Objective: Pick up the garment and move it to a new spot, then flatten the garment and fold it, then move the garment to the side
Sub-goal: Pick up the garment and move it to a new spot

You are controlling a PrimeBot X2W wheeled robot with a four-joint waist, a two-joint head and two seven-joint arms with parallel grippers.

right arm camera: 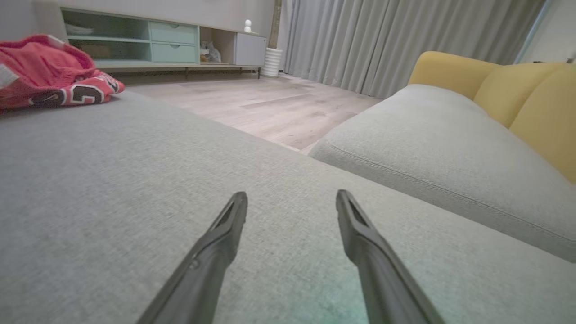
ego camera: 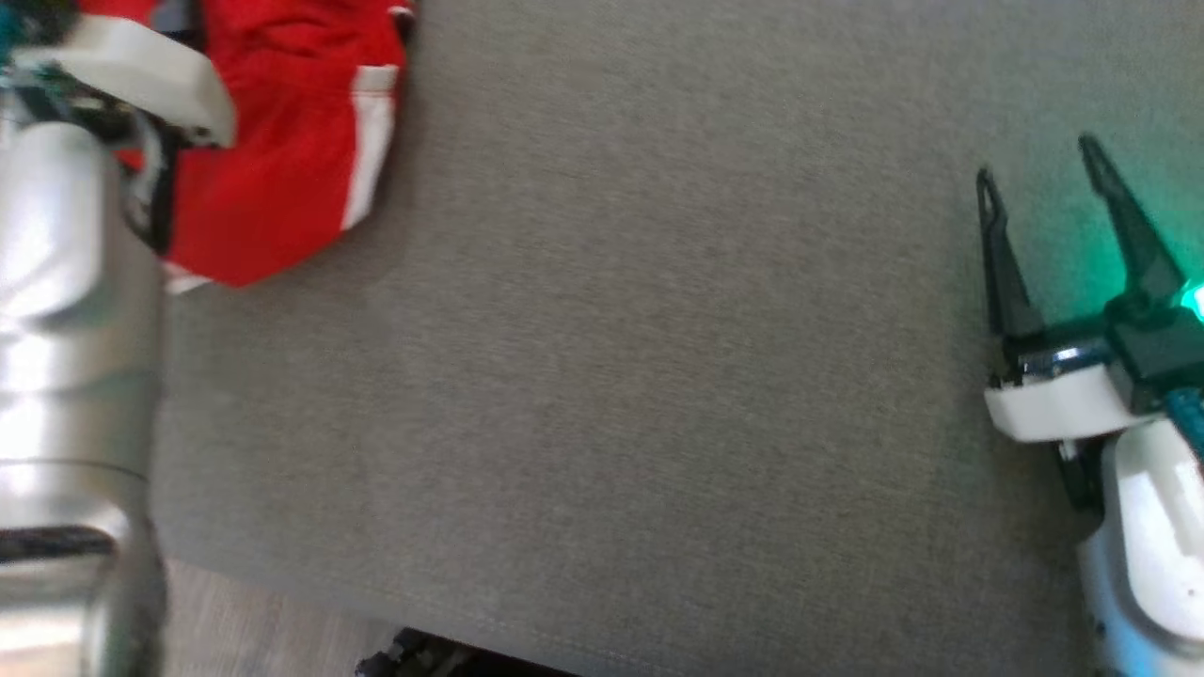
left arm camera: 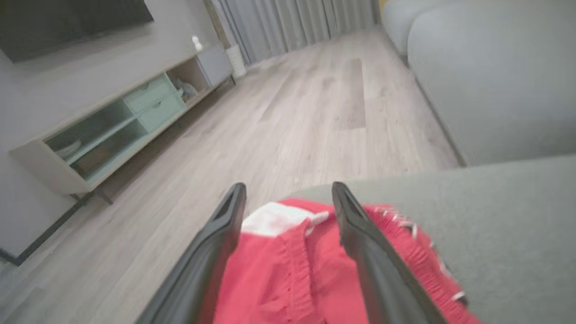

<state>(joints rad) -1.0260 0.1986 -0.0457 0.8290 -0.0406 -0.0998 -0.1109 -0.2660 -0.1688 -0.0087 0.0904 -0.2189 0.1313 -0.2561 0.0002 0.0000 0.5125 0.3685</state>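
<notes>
The garment (ego camera: 282,141) is a red jersey with white trim, bunched at the far left corner of the grey cushion (ego camera: 658,329). In the left wrist view my left gripper (left arm camera: 289,188) is open, with its two dark fingers spread low over the crumpled red garment (left arm camera: 288,279); cloth lies between them, and contact is unclear. My right gripper (ego camera: 1039,165) stands open over bare cushion at the right, far from the garment. The right wrist view has the right gripper (right arm camera: 291,195) open too, with nothing between its fingers and the garment (right arm camera: 49,76) far off at the upper left.
My pale left forearm (ego camera: 66,329) covers the head view's left edge. The cushion's near edge (ego camera: 376,611) drops to wooden floor (left arm camera: 292,112). A low TV cabinet (left arm camera: 112,130) stands along the wall. A grey sofa seat (right arm camera: 427,148) with yellow back cushions (right arm camera: 531,99) lies beyond.
</notes>
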